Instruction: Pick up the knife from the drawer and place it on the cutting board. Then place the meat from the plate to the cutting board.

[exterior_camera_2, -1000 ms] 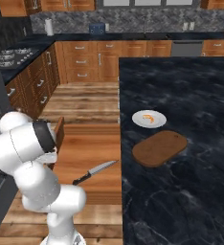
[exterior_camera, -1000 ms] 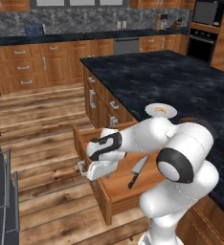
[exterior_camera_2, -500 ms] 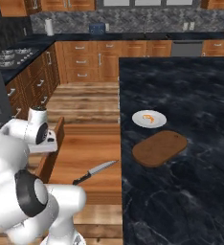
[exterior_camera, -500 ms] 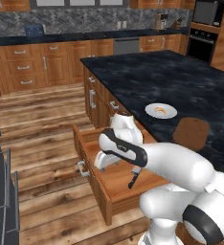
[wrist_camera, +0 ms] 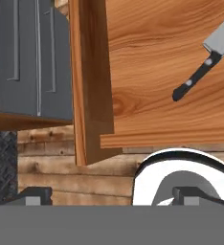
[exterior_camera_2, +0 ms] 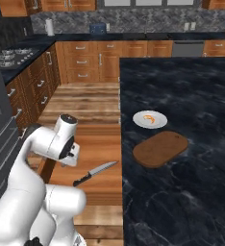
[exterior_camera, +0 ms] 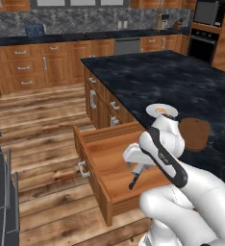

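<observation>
- The room is a kitchen with light-brown wood cabinets, a plank floor (exterior_camera: 42, 125) and a dark marbled island counter (exterior_camera_2: 191, 96); more cabinets and a grey speckled backsplash run along the far wall.
- No brand, label or writing can be read anywhere.
- The drawer (exterior_camera: 100, 158) stands pulled out from the island's side, its silver bar handle facing the aisle.
- The knife (exterior_camera_2: 95, 174) lies flat on the drawer's floor, black handle toward the robot, blade pointing toward the counter; the hand view shows it (wrist_camera: 202, 67) at the upper right.
- The gripper (exterior_camera: 136, 169) hangs over the open drawer just beside the knife, jaws spread wide and holding nothing.
- On the counter, the cutting board (exterior_camera_2: 161, 148) lies near the edge, bare.
- The plate (exterior_camera_2: 143, 119) sits just beyond the board, apart from it, with the meat (exterior_camera_2: 150, 117) on it.
- A cooktop (exterior_camera_2: 6, 56) sits on the left-hand counter; a wall oven (exterior_camera: 205, 41) stands at the far right.
- The robot's own arm hides part of the drawer.
</observation>
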